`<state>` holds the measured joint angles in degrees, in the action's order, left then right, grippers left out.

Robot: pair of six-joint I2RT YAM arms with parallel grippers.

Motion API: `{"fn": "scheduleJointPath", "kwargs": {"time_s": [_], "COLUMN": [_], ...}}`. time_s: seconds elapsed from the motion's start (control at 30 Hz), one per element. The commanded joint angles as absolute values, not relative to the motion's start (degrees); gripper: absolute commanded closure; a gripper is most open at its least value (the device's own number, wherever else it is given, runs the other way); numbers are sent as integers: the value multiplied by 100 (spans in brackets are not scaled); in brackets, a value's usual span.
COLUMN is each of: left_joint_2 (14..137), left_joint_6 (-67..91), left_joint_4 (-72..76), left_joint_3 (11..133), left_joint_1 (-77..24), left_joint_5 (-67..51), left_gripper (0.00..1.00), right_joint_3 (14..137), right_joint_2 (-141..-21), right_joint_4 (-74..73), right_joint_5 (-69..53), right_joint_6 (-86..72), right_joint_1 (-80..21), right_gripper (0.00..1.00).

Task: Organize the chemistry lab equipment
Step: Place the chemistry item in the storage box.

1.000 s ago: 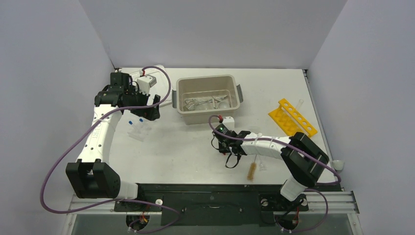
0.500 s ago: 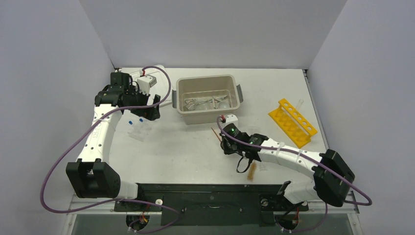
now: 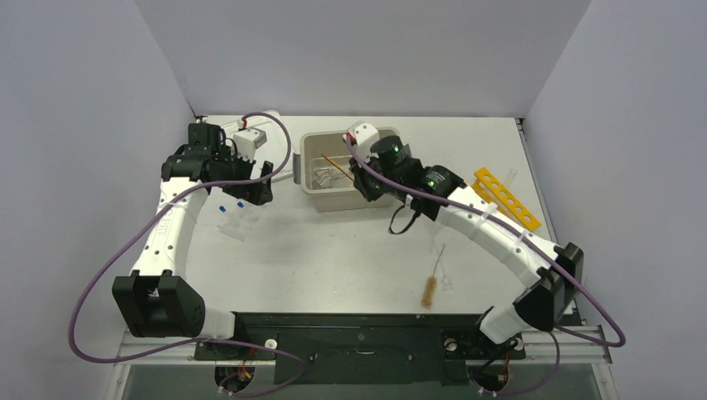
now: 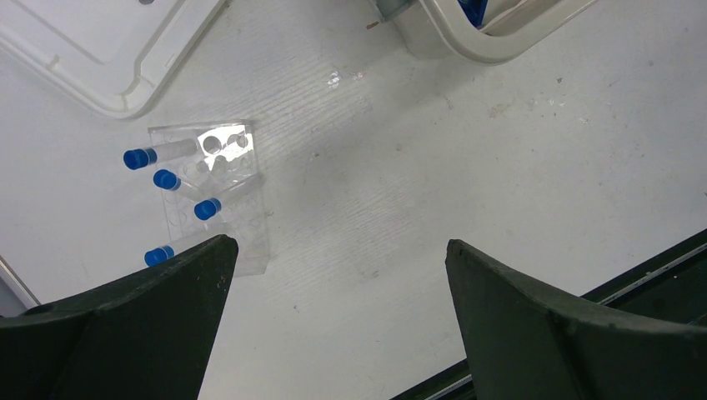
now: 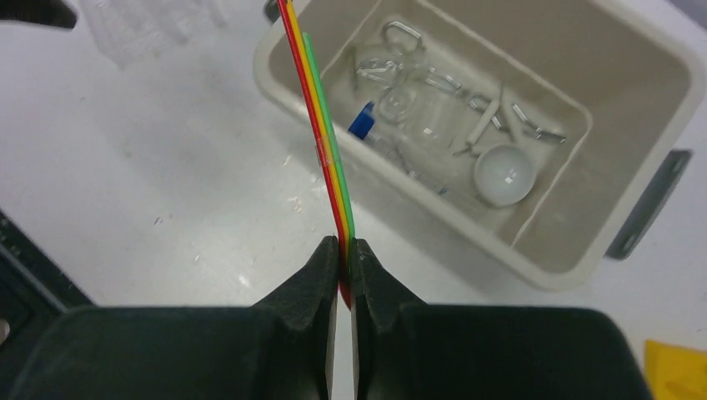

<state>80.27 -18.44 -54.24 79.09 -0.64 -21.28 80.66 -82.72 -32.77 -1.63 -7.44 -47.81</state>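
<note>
The right tool [image 5: 343, 247] pinches the end of a green-and-red spatula [image 5: 321, 125], which sticks out above the tub [image 5: 546, 279] corner. The left tool [image 4: 338, 250] stands wide open over blue-capped tubes [image 4: 166, 179] on the surface [image 4: 417, 167].

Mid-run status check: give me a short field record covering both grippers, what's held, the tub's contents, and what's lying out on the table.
left gripper: open, empty, above the table near the clear rack of blue-capped tubes
right gripper: fingers shut on the spatula
spatula position: tip reaches over the tub
tub contents: glassware, forceps
loose on table: wire brush, near front edge
other: yellow rack, right side
</note>
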Motion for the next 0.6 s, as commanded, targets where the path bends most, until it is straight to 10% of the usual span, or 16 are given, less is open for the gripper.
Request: {"fn": "scheduleJointPath", "kwargs": {"time_s": [0.0,0.27,0.4,0.57], "left_joint_2": [7945,7944,7944,7953], "left_joint_6": [-1863,-1846,-1866,-1868], "left_joint_4": [-5312,-5325,-5340,-5329], "left_joint_3": [8052,8051,8059,8081], "left_joint_1": [-33,-28,-28,-27], "left_joint_5": [-2178,-2230,-2241,-2255], "left_gripper": [4,4,3,4], "right_joint_3": [9215,10654,10560,9723], "right_joint_2": [-9449,-10923,-10953,-10054], "right_joint_4": [-3820,-3881,-3663,-3196], "right_joint_5": [-121,738,1152,1719], "right_joint_6": [263,426,195,-457], "right_joint_1": [-4283,-3928,-3920,-3858], "right_gripper": [99,83,53,39]}}
